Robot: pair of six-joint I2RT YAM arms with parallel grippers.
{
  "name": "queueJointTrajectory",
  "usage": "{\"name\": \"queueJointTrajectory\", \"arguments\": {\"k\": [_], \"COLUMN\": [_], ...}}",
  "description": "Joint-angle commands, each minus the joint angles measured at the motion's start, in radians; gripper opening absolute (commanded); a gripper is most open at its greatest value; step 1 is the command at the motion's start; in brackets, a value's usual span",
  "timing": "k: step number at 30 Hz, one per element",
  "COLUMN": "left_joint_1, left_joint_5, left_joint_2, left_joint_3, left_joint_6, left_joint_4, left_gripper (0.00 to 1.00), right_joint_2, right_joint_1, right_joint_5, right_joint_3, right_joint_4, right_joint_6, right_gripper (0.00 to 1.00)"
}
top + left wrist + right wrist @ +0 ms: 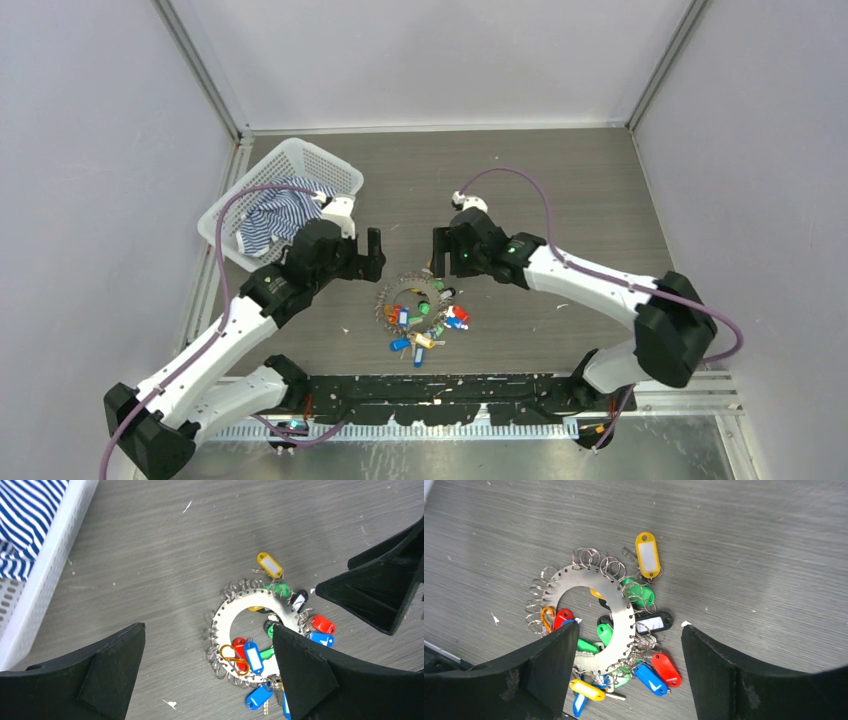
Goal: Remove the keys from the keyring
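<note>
The keyring (pixel 388 302) is a flat silvery ring lying on the grey table, its rim threaded with small split rings. The keys (pixel 430 325), with blue, red, green, yellow and black tags, fan out over its near and right sides. My left gripper (pixel 366 260) hovers open just left and behind it. My right gripper (pixel 440 256) hovers open just right and behind. In the left wrist view the keyring (pixel 223 621) lies under the open left gripper (pixel 208 626), towards its right finger. In the right wrist view the keyring (pixel 623 610) and keys (pixel 666 669) lie below the open right gripper (pixel 630 625). Neither gripper holds anything.
A white mesh basket (pixel 340 170) with a blue-striped cloth (pixel 275 215) stands at the back left, close behind the left arm; its wall (pixel 45 565) shows in the left wrist view. The right gripper's finger (pixel 380 592) reaches into that view's right edge. White walls enclose the table.
</note>
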Motion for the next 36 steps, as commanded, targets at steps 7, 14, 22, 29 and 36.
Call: {"name": "queueJointTrajectory", "arguments": {"k": [7, 14, 22, 29, 36], "left_joint_1": [0.089, 0.104, 0.113, 0.122, 0.129], "left_joint_5": [0.17, 0.195, 0.195, 0.195, 0.195], "left_joint_2": [0.038, 0.047, 0.03, 0.015, 0.006], "left_joint_3": [-0.035, -0.032, -0.033, -0.034, -0.032], "left_joint_6": [-0.051, -0.042, -0.033, -0.021, -0.009], "left_joint_4": [0.031, 0.038, 0.033, 0.024, 0.016], "left_gripper": [0.96, 0.93, 0.92, 0.92, 0.92], "right_joint_2": [0.214, 0.336, 0.424, 0.454, 0.465], "right_joint_1": [-0.003, -0.005, 0.012, 0.035, 0.036], "right_joint_5": [-0.075, -0.063, -0.018, 0.026, 0.051], "right_joint_3": [0.118, 0.204, 0.295, 0.3, 0.286], "right_joint_4": [0.094, 0.046, -0.064, -0.117, -0.103], "right_joint_6": [-0.048, 0.005, 0.097, 0.171, 0.203], "right_gripper": [0.52, 0.44, 0.37, 0.35, 0.31]}}
